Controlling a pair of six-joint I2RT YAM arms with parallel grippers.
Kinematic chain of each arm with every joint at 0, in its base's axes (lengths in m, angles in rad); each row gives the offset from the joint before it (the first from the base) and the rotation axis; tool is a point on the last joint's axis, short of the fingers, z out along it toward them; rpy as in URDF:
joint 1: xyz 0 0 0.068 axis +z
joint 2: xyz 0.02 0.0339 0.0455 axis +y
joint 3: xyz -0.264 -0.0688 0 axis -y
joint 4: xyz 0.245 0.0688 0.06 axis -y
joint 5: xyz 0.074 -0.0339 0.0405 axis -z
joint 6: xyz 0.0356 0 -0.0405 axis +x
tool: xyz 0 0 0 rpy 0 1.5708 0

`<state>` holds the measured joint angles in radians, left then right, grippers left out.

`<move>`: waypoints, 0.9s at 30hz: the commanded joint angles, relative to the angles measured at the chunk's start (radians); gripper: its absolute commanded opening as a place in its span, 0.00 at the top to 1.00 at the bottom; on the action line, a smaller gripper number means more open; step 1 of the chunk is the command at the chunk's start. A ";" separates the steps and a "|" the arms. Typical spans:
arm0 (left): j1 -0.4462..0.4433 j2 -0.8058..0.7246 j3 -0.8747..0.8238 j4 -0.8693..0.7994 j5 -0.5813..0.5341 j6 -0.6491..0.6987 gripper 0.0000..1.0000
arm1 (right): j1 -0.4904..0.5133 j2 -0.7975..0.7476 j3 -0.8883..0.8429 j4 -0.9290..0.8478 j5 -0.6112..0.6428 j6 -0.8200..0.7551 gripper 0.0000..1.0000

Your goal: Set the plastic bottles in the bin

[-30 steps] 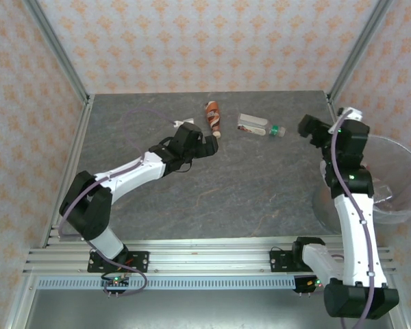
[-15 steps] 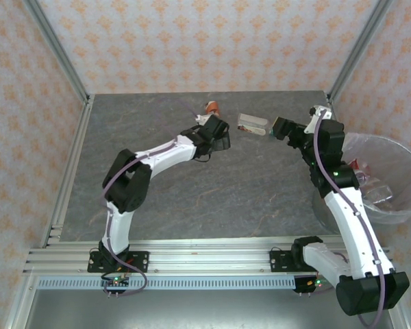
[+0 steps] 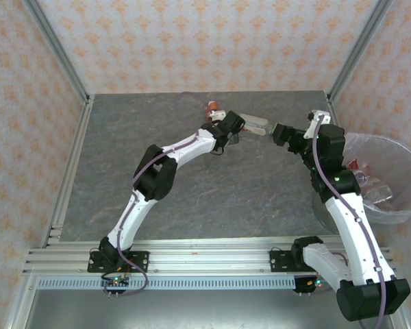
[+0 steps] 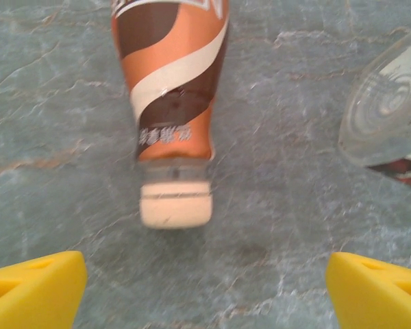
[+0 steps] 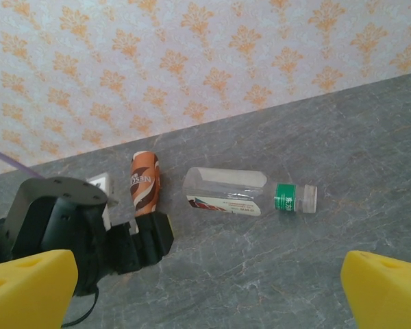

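An orange-and-brown plastic bottle (image 4: 171, 75) lies on the grey table with its white cap (image 4: 175, 203) pointing at my left gripper (image 4: 205, 295). That gripper is open just short of the cap, with nothing between its yellow fingertips (image 4: 34, 288). From above, the left gripper (image 3: 231, 125) is stretched to the back beside this bottle (image 3: 211, 107). A clear plastic bottle (image 5: 226, 192) with a green neck band lies right of the orange one (image 5: 144, 181). My right gripper (image 5: 205, 291) hangs open above and in front of it, and from above the gripper (image 3: 279, 131) is just right of the clear bottle (image 3: 255, 123). The bin (image 3: 390, 142) stands at the right edge.
The bin's translucent bag (image 3: 387, 205) holds some bottles with red on them (image 3: 356, 164). Patterned walls and metal frame posts (image 3: 58, 51) close the table at the back and sides. The left arm's black wrist (image 5: 140, 240) is next to both bottles.
The left arm has reached farther back and right, up to the orange-and-brown bottle. The right gripper has swung left from beside the bin toward the clear bottle.
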<state>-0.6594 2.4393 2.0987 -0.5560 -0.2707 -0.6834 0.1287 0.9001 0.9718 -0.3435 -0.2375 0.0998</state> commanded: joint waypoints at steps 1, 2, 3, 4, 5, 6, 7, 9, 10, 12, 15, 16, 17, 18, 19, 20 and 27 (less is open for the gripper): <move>0.004 0.066 0.118 -0.121 -0.061 0.001 0.09 | 0.005 -0.003 -0.014 0.009 -0.010 -0.019 0.01; 0.005 0.087 0.149 -0.136 -0.065 0.001 0.09 | 0.006 -0.002 -0.016 0.011 -0.010 -0.020 0.01; 0.010 0.112 0.183 -0.153 -0.067 -0.001 0.09 | 0.006 -0.003 -0.017 0.011 -0.009 -0.021 0.01; 0.013 0.136 0.216 -0.169 -0.065 -0.002 0.10 | 0.006 -0.003 -0.018 0.009 -0.007 -0.022 0.01; 0.017 0.155 0.245 -0.180 -0.060 0.001 0.10 | 0.006 -0.002 -0.018 0.008 -0.005 -0.024 0.01; 0.020 0.179 0.277 -0.189 -0.050 0.012 0.11 | 0.006 -0.003 -0.019 0.006 -0.005 -0.025 0.01; 0.022 0.206 0.317 -0.204 -0.043 0.024 0.12 | 0.006 -0.004 -0.019 0.004 -0.003 -0.027 0.01; 0.024 0.253 0.390 -0.247 -0.046 0.036 0.14 | 0.006 -0.006 -0.022 -0.002 -0.001 -0.031 0.01; 0.026 0.275 0.421 -0.267 -0.053 0.038 0.15 | 0.007 -0.006 -0.022 -0.004 0.002 -0.033 0.01; 0.030 0.292 0.445 -0.285 -0.078 0.036 0.16 | 0.006 -0.006 -0.026 -0.007 0.007 -0.037 0.01; 0.049 0.289 0.433 -0.277 -0.077 0.019 0.16 | 0.007 -0.004 -0.028 -0.009 0.010 -0.045 0.01; 0.057 0.291 0.432 -0.274 -0.074 0.014 0.16 | 0.007 -0.003 -0.028 -0.007 0.012 -0.046 0.01; 0.064 0.292 0.432 -0.270 -0.068 0.012 0.16 | 0.006 -0.001 -0.028 -0.007 0.013 -0.049 0.01; 0.071 0.294 0.431 -0.265 -0.059 0.010 0.17 | 0.007 0.002 -0.028 -0.005 0.015 -0.052 0.01; 0.079 0.297 0.432 -0.258 -0.043 0.010 0.19 | 0.007 0.005 -0.026 -0.006 0.016 -0.055 0.01; 0.084 0.300 0.432 -0.253 -0.029 0.009 0.22 | 0.007 0.007 -0.027 -0.005 0.018 -0.058 0.01; 0.098 0.301 0.432 -0.253 0.001 0.023 0.50 | 0.007 0.017 -0.021 -0.006 0.022 -0.068 0.01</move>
<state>-0.5625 2.7243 2.5126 -0.7776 -0.2775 -0.6613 0.1287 0.9203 0.9516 -0.3450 -0.2325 0.0498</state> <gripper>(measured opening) 0.507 0.992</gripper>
